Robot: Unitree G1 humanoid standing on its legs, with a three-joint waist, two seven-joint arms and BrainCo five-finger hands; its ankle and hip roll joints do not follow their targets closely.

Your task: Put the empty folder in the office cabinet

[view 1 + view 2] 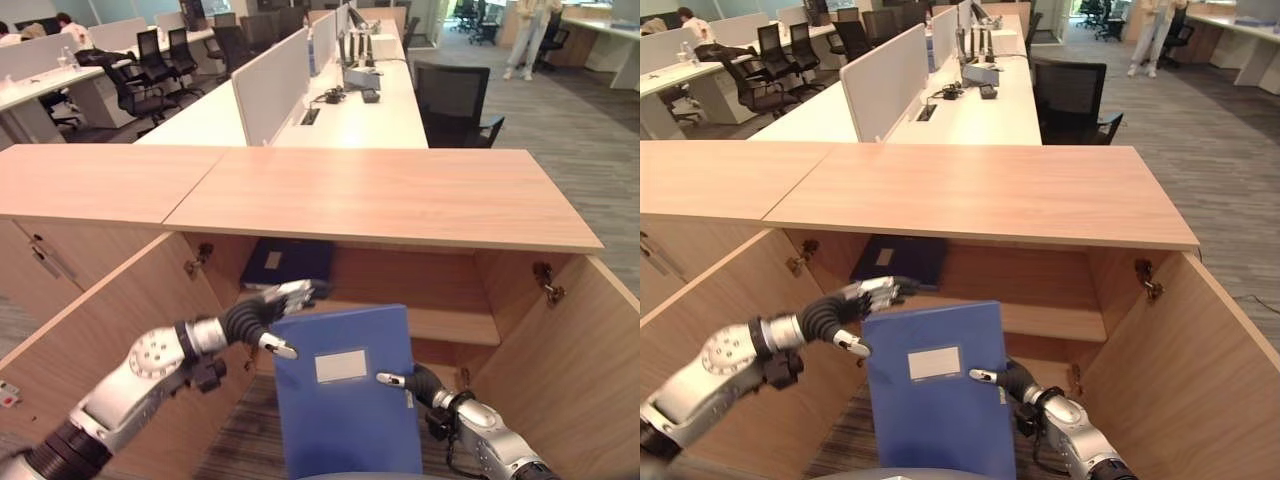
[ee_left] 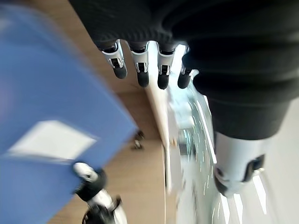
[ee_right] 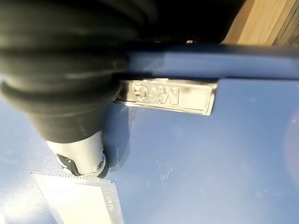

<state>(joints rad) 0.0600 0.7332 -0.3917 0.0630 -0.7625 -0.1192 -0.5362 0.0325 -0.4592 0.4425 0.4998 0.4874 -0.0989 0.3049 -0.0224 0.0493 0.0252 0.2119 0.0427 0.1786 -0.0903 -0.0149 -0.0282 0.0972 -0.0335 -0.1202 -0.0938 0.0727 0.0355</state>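
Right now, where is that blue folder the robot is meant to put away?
The blue folder is held upright by the right robot hand alone, in front of the open cabinet in the eye views. The right robot hand grips its right edge; the left robot hand is at its top left corner.

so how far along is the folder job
Done: the cabinet doors stand open, and the blue folder is lifted in front of the opening. In hand: the right hand pinches its edge, thumb across the front, while the left hand is open near its upper corner. Left: it is not yet on the shelf, where a dark folder lies.
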